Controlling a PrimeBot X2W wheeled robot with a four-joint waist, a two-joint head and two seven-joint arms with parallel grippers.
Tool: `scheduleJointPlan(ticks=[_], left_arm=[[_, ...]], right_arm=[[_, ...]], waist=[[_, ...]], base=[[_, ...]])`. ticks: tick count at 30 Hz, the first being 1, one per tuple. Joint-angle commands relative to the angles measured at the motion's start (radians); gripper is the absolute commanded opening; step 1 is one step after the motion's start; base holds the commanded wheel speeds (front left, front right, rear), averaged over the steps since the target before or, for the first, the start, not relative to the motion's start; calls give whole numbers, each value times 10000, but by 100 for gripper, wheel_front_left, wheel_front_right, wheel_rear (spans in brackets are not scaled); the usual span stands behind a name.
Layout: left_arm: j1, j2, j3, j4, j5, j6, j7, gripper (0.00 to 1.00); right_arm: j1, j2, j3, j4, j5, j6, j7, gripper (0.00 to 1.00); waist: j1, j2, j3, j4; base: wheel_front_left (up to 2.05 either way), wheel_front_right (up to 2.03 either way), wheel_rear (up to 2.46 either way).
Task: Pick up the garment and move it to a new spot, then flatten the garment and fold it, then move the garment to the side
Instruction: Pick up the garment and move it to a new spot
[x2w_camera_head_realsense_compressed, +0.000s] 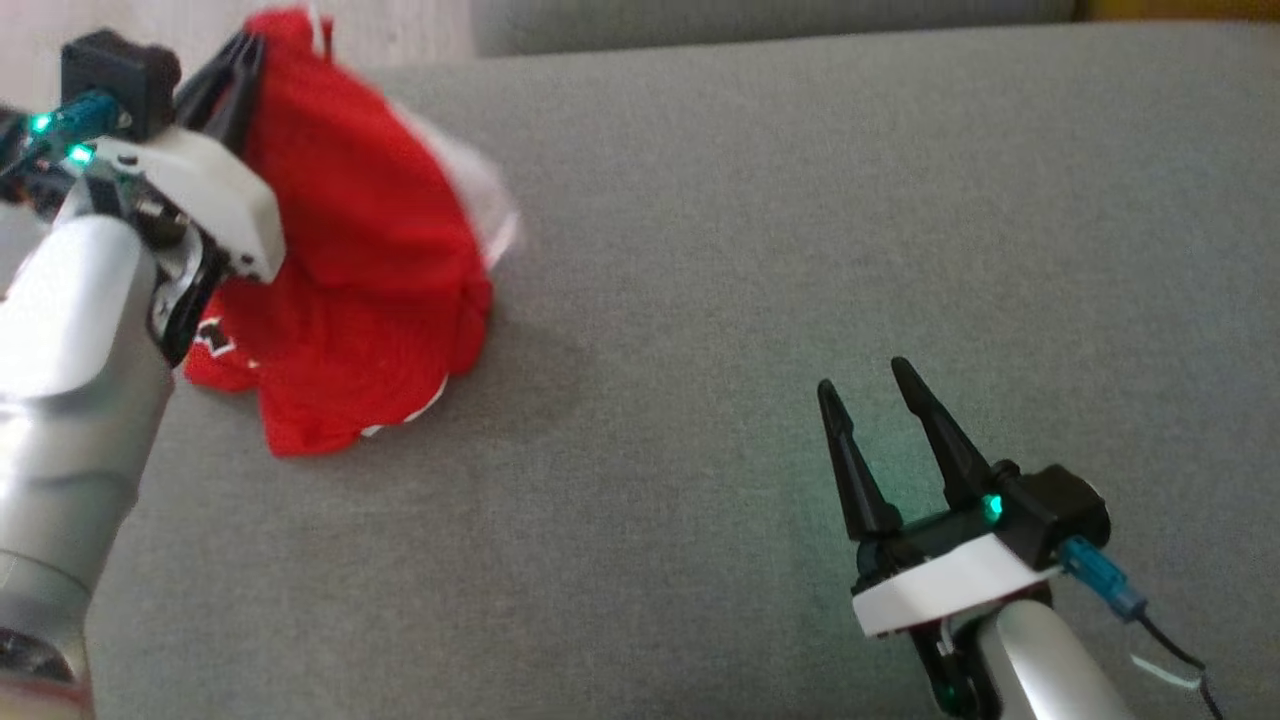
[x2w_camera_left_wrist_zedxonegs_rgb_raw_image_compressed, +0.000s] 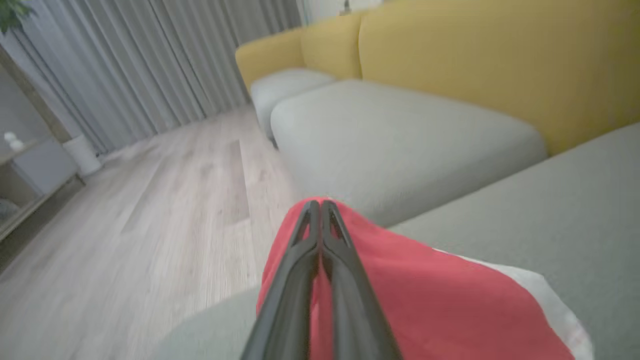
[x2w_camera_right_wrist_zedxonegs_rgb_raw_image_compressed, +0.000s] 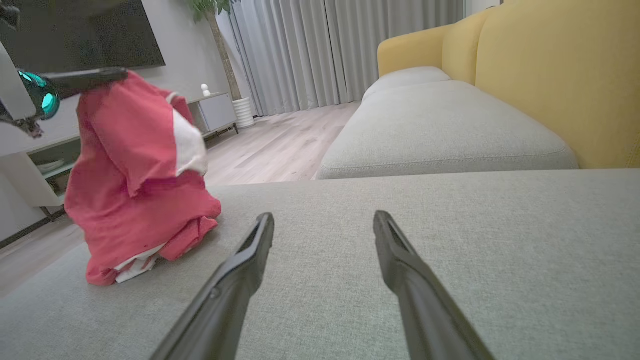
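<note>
My left gripper (x2w_camera_head_realsense_compressed: 246, 48) is clamped on the red garment (x2w_camera_head_realsense_compressed: 370, 260). In the left wrist view its two dark fingers lie pressed together with red cloth bulging on either side, and the hold sits at the very top of the bundle. The garment hangs from that pinch at the far left of the grey seat cushion (x2w_camera_head_realsense_compressed: 800, 250), close to the edge beside the wooden floor (x2w_camera_left_wrist_zedxonegs_rgb_raw_image_compressed: 175, 200). Its lower folds are heaped on the cushion, so it is only partly lifted. My right gripper (x2w_camera_head_realsense_compressed: 861, 375) hovers over bare cushion, well apart from the cloth, with its fingers spread wide and nothing between them.

I read this as the pick-up-and-move step, with flattening and folding not yet done. The cloth looks light and limp. It drapes in soft folds, with white trim showing at the side and near the hem, so I expect it to sag, swing and trail rather than keep any shape. A narrow pinch like this could slip if the bottom drags across the cushion fabric, so I would raise it clear before carrying it.

For flattening I would want a second hold with the right gripper, at a hem corner or along the white edge. I cannot tell which part the left one has — collar, shoulder or sleeve.
</note>
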Motion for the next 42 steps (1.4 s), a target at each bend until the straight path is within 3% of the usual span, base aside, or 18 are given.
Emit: scheduleJointPlan(ticks=[1, 7, 17, 27, 33, 35, 42], left_arm=[[-692, 350, 463, -479, -2, 49, -507, 0], [-797, 174, 349, -1607, 80, 19, -1415, 0], [-500, 1, -198, -3128, 120, -7, -1141, 0], [-656, -487, -591, -4082, 335, 151, -1238, 0], [-1166, -1013, -904, -3426, 479, 176, -1046, 0], [-1280, -1240, -1100, -2956, 482, 131, -984, 100], [-1558, -1855, -1493, -1548, 642, 97, -1707, 100]], right_arm=[[76, -33, 169, -234, 101, 77, -109, 100], [300, -33, 109, -178, 164, 77, -109, 100], [334, -33, 68, -270, 318, 77, -109, 100], [108, -33, 195, -516, 592, 77, -109, 100], [-86, -33, 379, -719, 871, 77, -109, 100], [-150, -33, 434, -767, 964, 77, -109, 100], [-202, -33, 397, -874, 1164, 77, -109, 100]], waist=[[1, 0, -360, 173], [1, 0, -842, 223], [1, 0, -1033, -398], [1, 0, -654, -2141], [1, 0, -105, -3278], [1, 0, 88, -3565], [1, 0, 391, -3725]], base=[[0, 0, 0], [0, 0, 0], [0, 0, 0], [0, 0, 0], [0, 0, 0], [0, 0, 0], [0, 0, 0]])
